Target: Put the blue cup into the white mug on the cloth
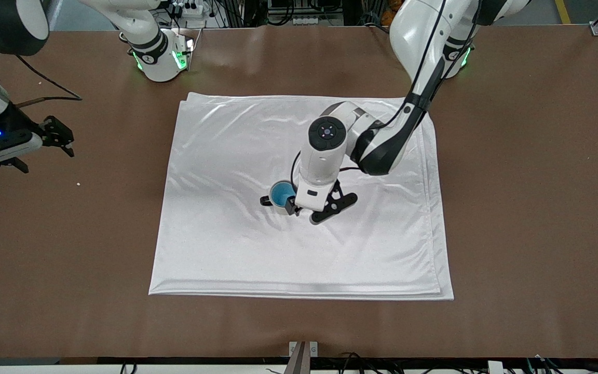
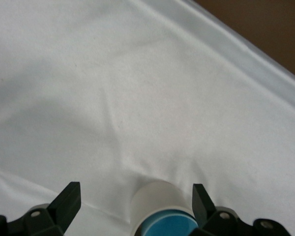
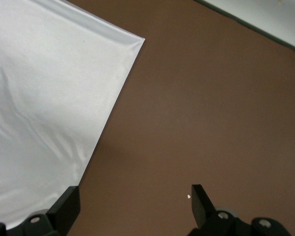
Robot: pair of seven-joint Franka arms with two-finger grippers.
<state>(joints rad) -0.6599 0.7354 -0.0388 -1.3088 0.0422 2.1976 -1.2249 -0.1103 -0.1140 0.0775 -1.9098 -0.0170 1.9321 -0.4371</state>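
Observation:
The white mug (image 1: pixel 278 209) with its black handle stands on the cloth (image 1: pixel 304 259) near the cloth's middle. The blue cup (image 1: pixel 282 194) sits inside it, bright blue inside facing up. My left gripper (image 1: pixel 299 206) is open well above the cloth, with the mug below its fingers. In the left wrist view the mug (image 2: pixel 160 196) holds the blue cup (image 2: pixel 169 225), the left gripper (image 2: pixel 137 196) is wide open above them, and the cloth (image 2: pixel 137 73) fills the view. My right gripper (image 1: pixel 59 139) moves open and empty over bare table at the right arm's end.
The brown table (image 1: pixel 527 208) surrounds the cloth. A small white crumb (image 1: pixel 78 184) lies on it near the right gripper. The right wrist view shows the right gripper (image 3: pixel 135 201), the crumb (image 3: pixel 188 196), a cloth corner (image 3: pixel 39 98) and brown table (image 3: pixel 211 98).

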